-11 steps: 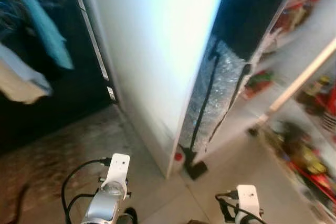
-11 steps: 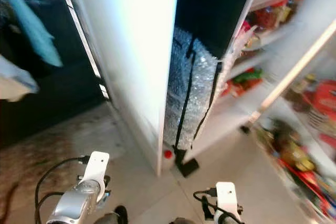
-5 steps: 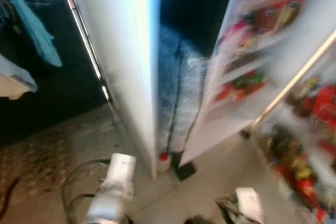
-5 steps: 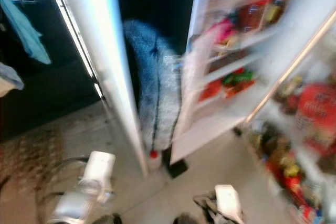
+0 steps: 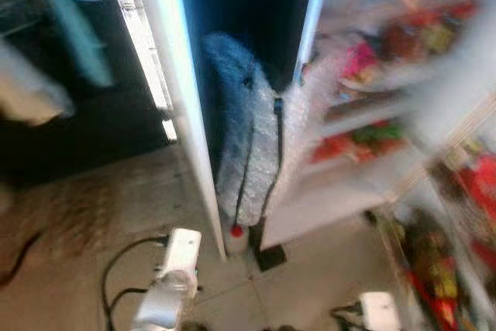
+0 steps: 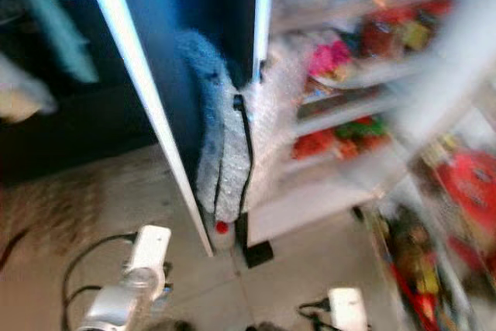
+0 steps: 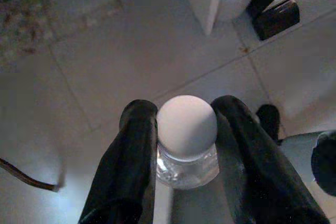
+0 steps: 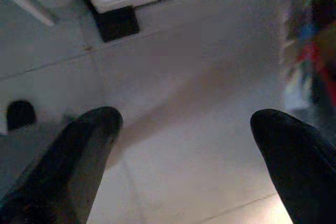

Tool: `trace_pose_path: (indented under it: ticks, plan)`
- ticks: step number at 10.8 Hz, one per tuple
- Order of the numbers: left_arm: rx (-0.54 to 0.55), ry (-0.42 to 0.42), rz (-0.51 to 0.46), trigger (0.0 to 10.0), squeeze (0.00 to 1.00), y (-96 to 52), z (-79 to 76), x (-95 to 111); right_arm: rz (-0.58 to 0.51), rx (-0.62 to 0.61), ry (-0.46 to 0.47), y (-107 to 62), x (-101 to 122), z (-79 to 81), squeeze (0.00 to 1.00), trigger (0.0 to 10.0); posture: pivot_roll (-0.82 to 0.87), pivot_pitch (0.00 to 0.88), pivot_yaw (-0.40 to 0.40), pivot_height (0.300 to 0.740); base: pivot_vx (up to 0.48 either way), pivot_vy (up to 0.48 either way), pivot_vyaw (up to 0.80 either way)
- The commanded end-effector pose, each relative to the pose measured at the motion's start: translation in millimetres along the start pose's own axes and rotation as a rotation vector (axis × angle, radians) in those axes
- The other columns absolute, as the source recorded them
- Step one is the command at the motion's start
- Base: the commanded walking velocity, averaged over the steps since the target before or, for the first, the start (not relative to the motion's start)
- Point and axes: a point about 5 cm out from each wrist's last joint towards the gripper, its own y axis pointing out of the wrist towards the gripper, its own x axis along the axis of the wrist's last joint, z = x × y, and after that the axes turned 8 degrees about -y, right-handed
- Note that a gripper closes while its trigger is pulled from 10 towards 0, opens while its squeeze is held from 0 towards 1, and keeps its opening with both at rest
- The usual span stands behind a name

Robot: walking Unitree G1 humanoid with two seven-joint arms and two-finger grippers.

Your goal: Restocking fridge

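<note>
My left gripper (image 7: pixel 184 114) is shut on a clear bottle with a white cap (image 7: pixel 186 129), held low over the tiled floor; its white wrist (image 5: pixel 177 261) shows at the bottom of the head view. My right gripper (image 8: pixel 186 124) is open, with bare floor tile between its fingers (image 8: pixel 86 140). Ahead stands the open fridge, blurred. Its shelves (image 5: pixel 364 106) hold red, pink and green packs. More stocked shelves (image 5: pixel 457 215) sit to the right.
A tall white panel (image 5: pixel 182 114) stands edge-on left of the fridge. A bubble-wrap bundle (image 5: pixel 248 160) leans behind it. A small red-capped bottle (image 5: pixel 236 232) and a black block (image 5: pixel 270 257) sit on the floor at its foot. Dark glass with hanging cloths (image 5: pixel 74 32) lies far left.
The whole picture has shifted: the camera has swung, so the white panel now shows edge-on and more fridge shelves are in view. Both arms stay low.
</note>
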Motion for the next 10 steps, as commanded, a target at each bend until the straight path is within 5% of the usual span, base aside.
trace_pose_path:
  ticks: [1,5,10]
  plan:
    - [0.019,0.01,0.025,10.0,0.0,0.0,3.6,-7,0.035,0.01,0.024,-3.5,-12,2.2,0.0,10.0,-0.12,0.198,-0.066,0.74,0.0,-0.296,0.0]
    - [0.022,0.009,0.026,10.0,0.0,-0.1,3.7,-7,0.055,0.019,0.038,-3.7,-15,5.7,0.0,10.0,-0.12,0.197,-0.065,0.74,0.0,-0.277,0.0]
    - [0.027,0.008,0.028,10.0,0.0,-0.2,4.9,-7,0.077,0.028,0.043,-7.5,-25,7.2,0.0,10.0,-0.12,0.195,-0.062,0.74,0.0,0.0,0.0]
